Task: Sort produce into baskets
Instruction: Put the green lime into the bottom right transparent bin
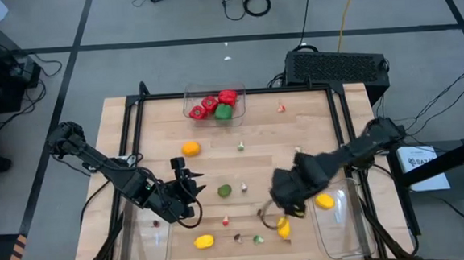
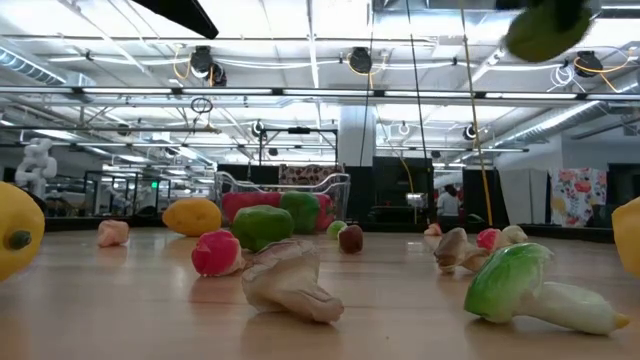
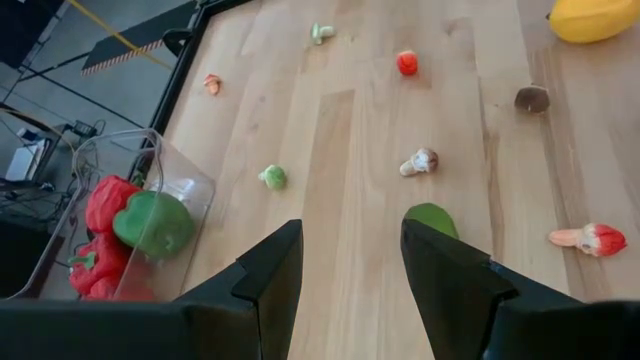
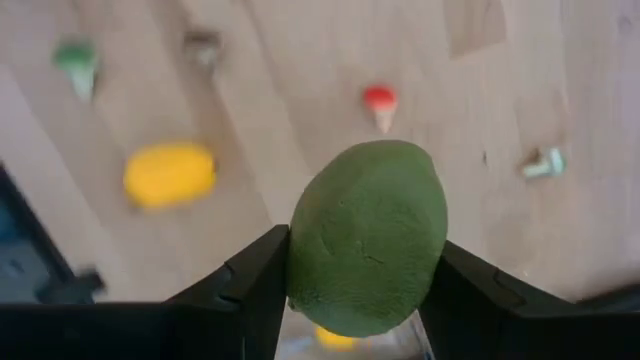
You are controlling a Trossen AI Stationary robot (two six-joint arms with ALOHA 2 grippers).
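High view gives me three clear baskets. The far basket [image 1: 214, 104] at the table's back edge holds red peppers [image 1: 217, 100] and one green pepper [image 1: 224, 112]; I count about three red. The near left basket [image 1: 144, 240] shows only a small dark bit inside, and the near right basket [image 1: 340, 224] has one lemon [image 1: 324, 201] in it, as far as I can tell.

My right gripper [image 4: 362, 300] is clamped on a green lime [image 4: 366, 235], held above the table beside the right basket; the right wrist view shows this, but from above the arm hides it. The low view catches that lime [image 2: 545, 30] up in the air.

My left gripper [image 3: 350, 270] hangs with fingers parted and nothing between them, over the table near another lime [image 1: 224, 191].

Loose on the wood I count two lemons and an orange, at [image 1: 190, 148], [image 1: 204, 241] and [image 1: 284, 228], plus several tiny red, white and green bits.
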